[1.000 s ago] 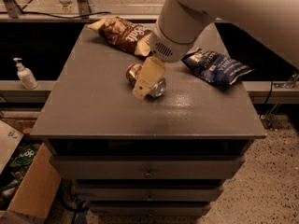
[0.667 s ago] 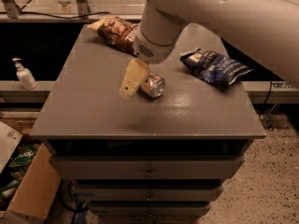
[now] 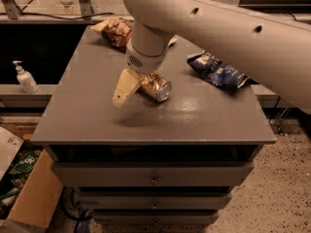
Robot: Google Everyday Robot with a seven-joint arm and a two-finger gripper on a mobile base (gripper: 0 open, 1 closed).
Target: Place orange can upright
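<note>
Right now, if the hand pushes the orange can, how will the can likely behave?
The can lies on its side, so a push would probably roll it across the smooth table. Its wall looks dented, so it is likely thin and may crush under a hard squeeze. The hand hangs close beside it.

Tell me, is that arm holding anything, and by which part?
Seemingly nothing: the dented coppery-orange metal can lies on its side on the grey table, beside the gripper.

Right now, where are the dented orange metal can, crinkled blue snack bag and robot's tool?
Dented orange metal can (image 3: 156,86): camera view, its side.
Crinkled blue snack bag (image 3: 221,73): camera view, its middle.
Tool (image 3: 121,96): camera view, its tip, beside the can.
</note>
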